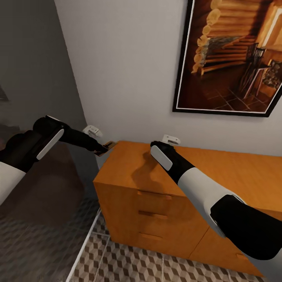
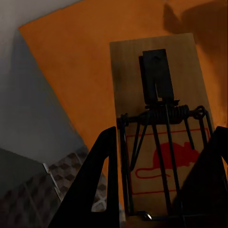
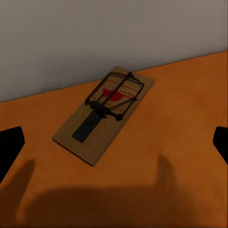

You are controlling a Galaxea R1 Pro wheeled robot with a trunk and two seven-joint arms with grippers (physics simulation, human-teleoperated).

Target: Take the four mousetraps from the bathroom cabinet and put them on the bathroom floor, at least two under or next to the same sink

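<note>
The orange-brown cabinet (image 1: 129, 168) stands against the white wall. At its back left corner my left gripper (image 1: 102, 149) is shut on a mousetrap (image 1: 110, 145). In the left wrist view this mousetrap (image 2: 159, 95), with a red mouse print, sits between the dark fingers (image 2: 95, 190) above the cabinet top (image 2: 85, 57). My right gripper (image 3: 114, 147) hovers open over the top, its fingertips (image 3: 9, 145) spread wide. Ahead of it a second mousetrap (image 3: 105, 114) lies flat near the wall. The cube-patterned bathroom floor (image 1: 129, 262) shows below. The bathroom sink is out of view.
A large framed picture (image 1: 231, 58) hangs on the wall above the cabinet. A dark grey panel (image 1: 35, 78) closes off the left side, with a pale strip (image 1: 84, 246) along the floor at its foot. Drawer handles (image 1: 150, 213) face me.
</note>
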